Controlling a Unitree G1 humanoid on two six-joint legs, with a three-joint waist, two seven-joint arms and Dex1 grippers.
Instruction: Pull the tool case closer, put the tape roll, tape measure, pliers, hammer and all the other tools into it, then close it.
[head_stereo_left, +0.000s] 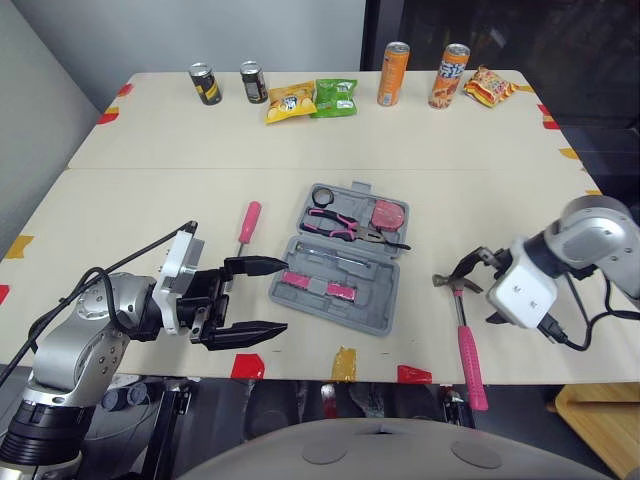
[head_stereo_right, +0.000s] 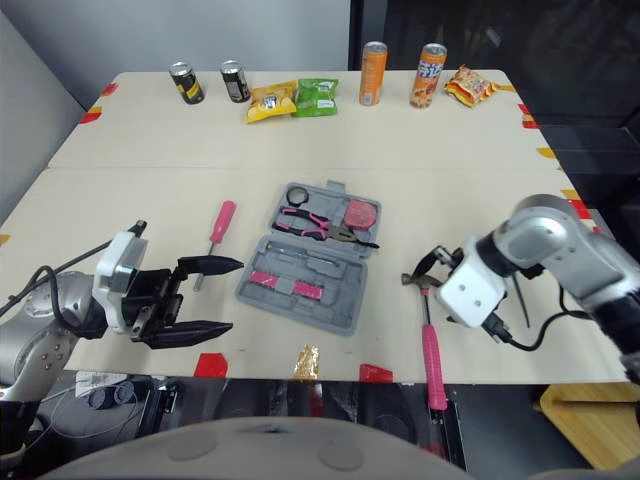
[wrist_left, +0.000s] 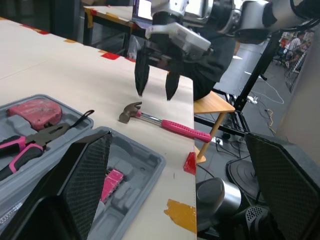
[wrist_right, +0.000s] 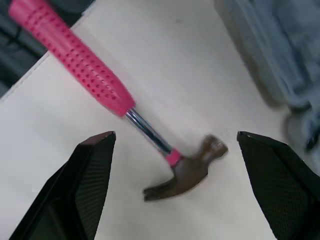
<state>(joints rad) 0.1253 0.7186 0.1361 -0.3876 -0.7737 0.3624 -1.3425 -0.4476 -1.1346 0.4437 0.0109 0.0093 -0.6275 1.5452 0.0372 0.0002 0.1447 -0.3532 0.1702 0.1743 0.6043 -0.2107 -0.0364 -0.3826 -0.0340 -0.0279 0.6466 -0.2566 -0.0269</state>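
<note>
Right claw (wrist_left: 155, 94) spread over the head of the pink-handled steel hammer (head_stereo_left: 462, 325), front edge of the desk (head_stereo_left: 150, 200). Left claw (head_stereo_left: 283, 295) spread beside the open grey plastic tool case (head_stereo_left: 380, 312).

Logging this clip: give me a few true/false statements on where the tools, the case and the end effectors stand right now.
1. The tool case lies open. True.
2. The hammer is inside the case. False: it lies on the table to the right of the case, below the right end effector.
3. The right end effector is open and holds nothing. True.
4. The left end effector grips the screwdriver. False: it is open and empty; the screwdriver lies on the table left of the case.
5. The pliers lie in the case. True.
</note>
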